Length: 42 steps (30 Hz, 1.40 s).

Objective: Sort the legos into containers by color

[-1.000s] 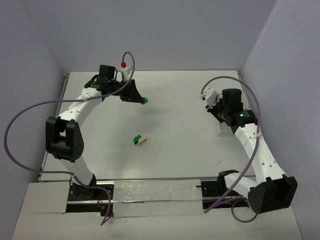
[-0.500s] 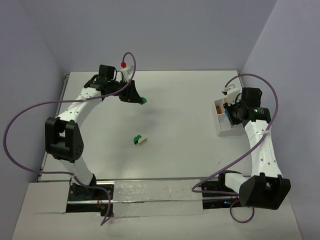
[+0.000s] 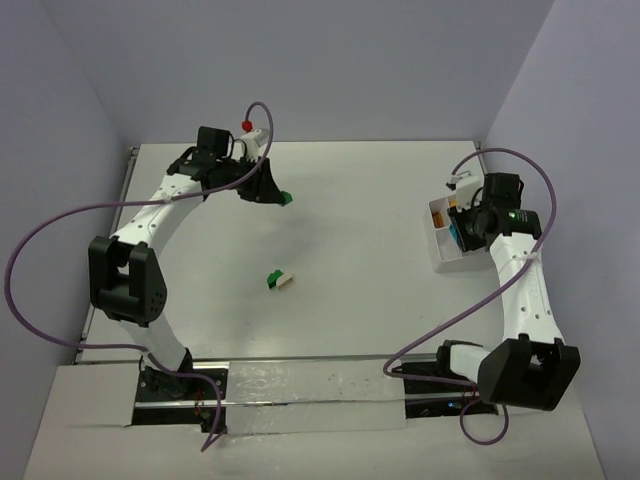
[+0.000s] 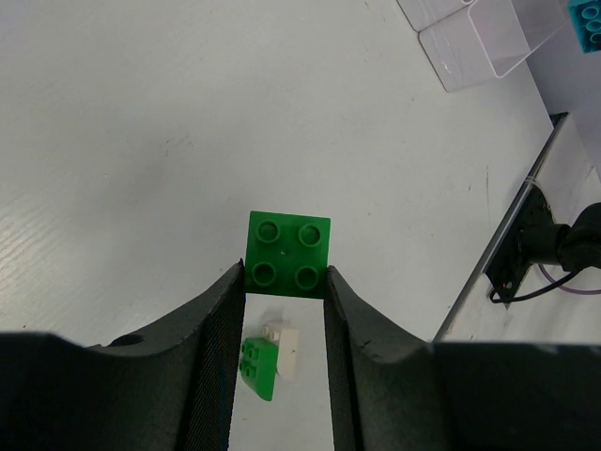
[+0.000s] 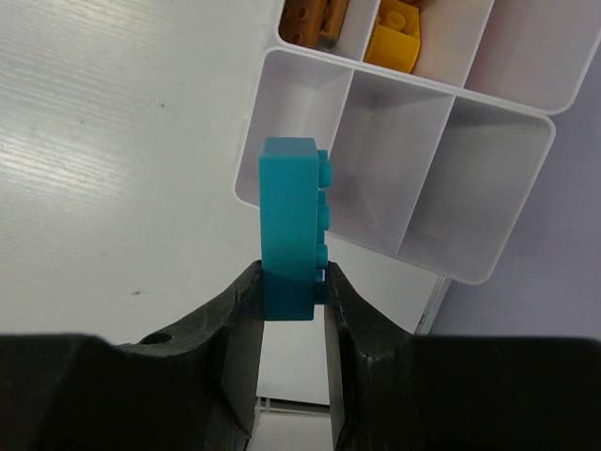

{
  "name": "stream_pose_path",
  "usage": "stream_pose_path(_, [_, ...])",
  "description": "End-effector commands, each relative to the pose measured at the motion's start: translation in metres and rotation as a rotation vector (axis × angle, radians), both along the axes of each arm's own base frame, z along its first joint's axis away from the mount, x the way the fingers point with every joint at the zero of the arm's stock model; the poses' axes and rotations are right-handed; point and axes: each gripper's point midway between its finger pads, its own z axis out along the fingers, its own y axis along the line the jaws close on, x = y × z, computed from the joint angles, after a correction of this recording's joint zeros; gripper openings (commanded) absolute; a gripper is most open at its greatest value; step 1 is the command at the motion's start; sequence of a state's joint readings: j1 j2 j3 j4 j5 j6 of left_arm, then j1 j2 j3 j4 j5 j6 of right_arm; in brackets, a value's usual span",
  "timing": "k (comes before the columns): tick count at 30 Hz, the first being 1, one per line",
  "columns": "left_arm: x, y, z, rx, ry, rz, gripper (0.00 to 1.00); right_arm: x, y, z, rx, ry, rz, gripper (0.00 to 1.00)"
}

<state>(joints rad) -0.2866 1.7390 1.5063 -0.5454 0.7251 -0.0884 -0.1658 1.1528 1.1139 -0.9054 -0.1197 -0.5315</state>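
Nearest you, on the white tabletop (image 3: 370,300), a green-and-white pair of small plastic bricks (image 3: 280,280) lies touching side by side, well apart from both arms; further out on your right, the right gripper (image 5: 292,282) is clamped on a teal rectangular plastic brick (image 5: 289,221), held on end with its studs facing sideways; in the wrist view that brick stands in front of the outer wall of a corner compartment of the white thin-walled plastic tray (image 5: 488,202); in the cells beyond you can see a brown brick (image 5: 315,19) and a yellow brick (image 5: 394,23), each in its own compartment; further still, on your left, the left gripper (image 4: 285,282) pinches a green square four-stud plastic brick (image 4: 287,252) by its near edge, studs toward the wrist camera; on that arm, by its gripper, sits a small red rounded piece (image 3: 245,127)
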Motion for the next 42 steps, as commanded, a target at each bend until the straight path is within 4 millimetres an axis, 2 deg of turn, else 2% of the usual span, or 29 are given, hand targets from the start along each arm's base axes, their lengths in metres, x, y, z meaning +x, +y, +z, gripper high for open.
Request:
stream_pose_path(1, [0.011,-0.011,0.025,-0.012,-0.103,-0.017,0.0,0.009,-0.014,0.016,-0.005,-0.029,-0.038,0.0])
stream_pose_path(7, [0.012,-0.023,0.025,0.006,-0.115,-0.037,0.0,0.018,-0.038,0.018,-0.025,-0.017,-0.072,0.0])
stream_pose_path(21, [0.017,-0.027,0.028,0.001,-0.114,-0.044,0.0,0.04,-0.09,0.013,-0.077,0.035,-0.141,0.01])
stream_pose_path(26, [0.017,-0.027,0.029,0.001,-0.116,-0.043,0.0,0.042,-0.102,0.011,-0.099,0.046,-0.159,0.03])
stream_pose_path(34, [0.016,-0.027,0.026,0.0,-0.109,-0.043,0.0,0.046,-0.108,0.006,-0.116,0.061,-0.158,0.08])
stream_pose_path(39, [0.016,-0.027,0.026,0.0,-0.107,-0.042,0.0,0.049,-0.111,0.003,-0.121,0.067,-0.159,0.2])
stream_pose_path(42, [0.016,-0.027,0.025,-0.002,-0.103,-0.041,0.0,0.05,-0.111,0.005,-0.119,0.06,-0.161,0.39])
